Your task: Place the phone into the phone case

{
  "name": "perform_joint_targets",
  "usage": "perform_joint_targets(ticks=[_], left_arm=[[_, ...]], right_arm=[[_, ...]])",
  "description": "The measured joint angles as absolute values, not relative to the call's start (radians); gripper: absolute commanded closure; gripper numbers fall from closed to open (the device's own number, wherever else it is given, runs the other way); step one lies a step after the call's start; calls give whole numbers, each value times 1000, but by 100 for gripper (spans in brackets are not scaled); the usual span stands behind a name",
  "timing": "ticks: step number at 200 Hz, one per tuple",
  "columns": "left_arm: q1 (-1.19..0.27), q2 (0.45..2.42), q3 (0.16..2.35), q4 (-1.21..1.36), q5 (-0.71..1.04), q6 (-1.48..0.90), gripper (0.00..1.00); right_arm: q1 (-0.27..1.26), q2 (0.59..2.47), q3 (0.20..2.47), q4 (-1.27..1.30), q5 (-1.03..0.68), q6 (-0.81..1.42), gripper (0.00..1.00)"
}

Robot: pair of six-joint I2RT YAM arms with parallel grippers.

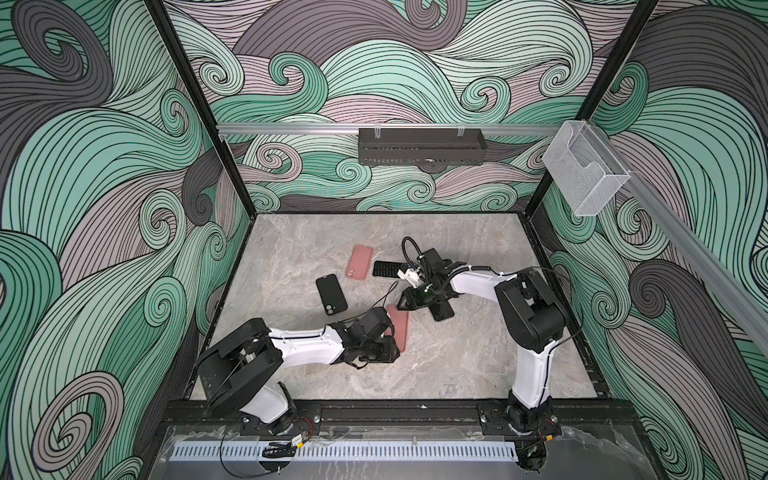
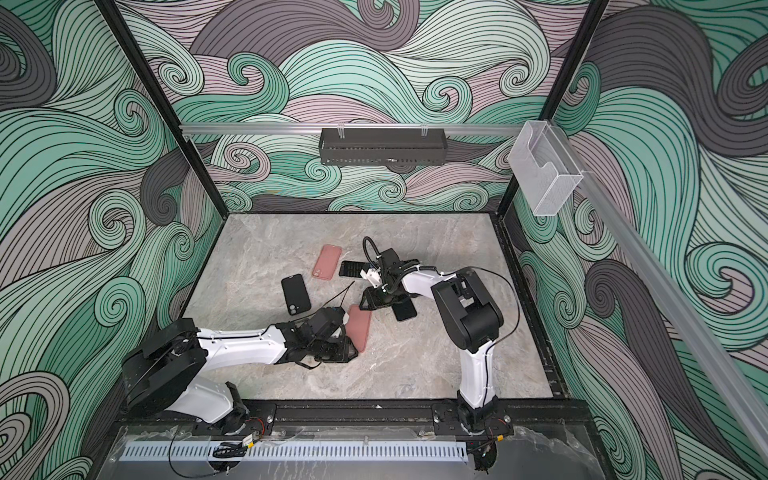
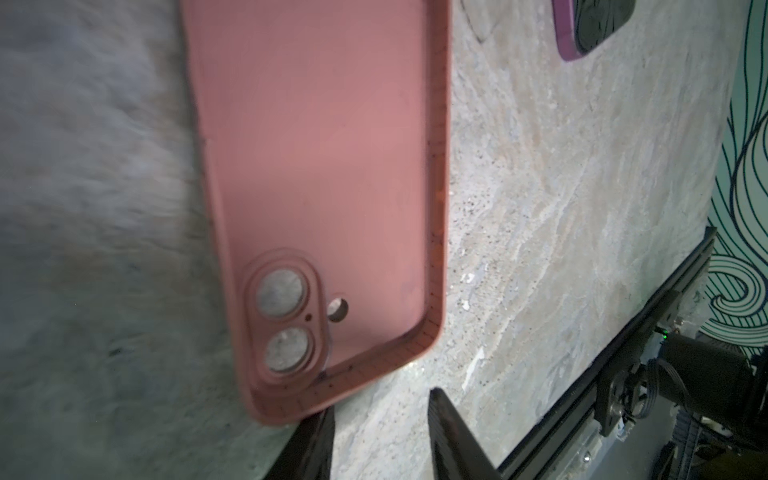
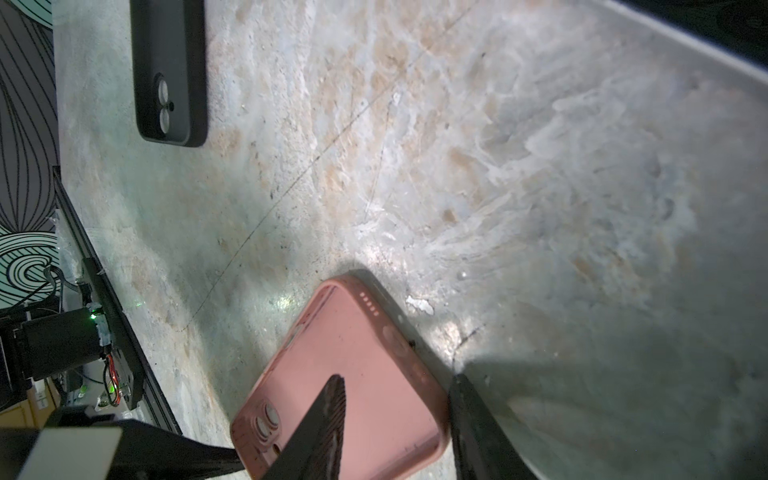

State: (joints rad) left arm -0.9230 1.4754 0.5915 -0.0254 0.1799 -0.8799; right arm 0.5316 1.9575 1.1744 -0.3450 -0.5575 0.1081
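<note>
A pink phone case [image 1: 400, 328] [image 2: 360, 328] lies open side up near the middle of the table. My left gripper [image 1: 395, 351] [image 3: 382, 401] is open at its camera-hole end [image 3: 286, 324], with one fingertip [image 3: 326, 415] at the case's corner and bare table between the jaws. My right gripper [image 1: 405, 306] [image 4: 397, 377] is open and straddles the case's [image 4: 365, 353] short rim, one finger over the inside and one outside. A dark phone [image 1: 444, 311] [image 2: 405, 309] with a purple edge [image 3: 567, 37] lies under the right wrist.
A black case [image 1: 331, 294] [image 4: 170, 70] and a second pink case [image 1: 359, 262] [image 2: 327, 262] lie further back. Another black phone [image 1: 384, 269] [image 2: 351, 269] sits beside that pink case. A thin cable [image 1: 386, 293] trails over the table. The black frame rail [image 3: 623, 353] borders the table.
</note>
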Motion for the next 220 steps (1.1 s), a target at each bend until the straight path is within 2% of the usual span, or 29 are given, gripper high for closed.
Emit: perform_joint_targets(ticks=[111,220], left_arm=[[-768,1436,569,-61,148,-916,60],[-654,1554,725,-190,154,-739,60]], right_arm=[[554,1796,964,-296,-510,139,61],[623,1654,823,-310,-480,257,61]])
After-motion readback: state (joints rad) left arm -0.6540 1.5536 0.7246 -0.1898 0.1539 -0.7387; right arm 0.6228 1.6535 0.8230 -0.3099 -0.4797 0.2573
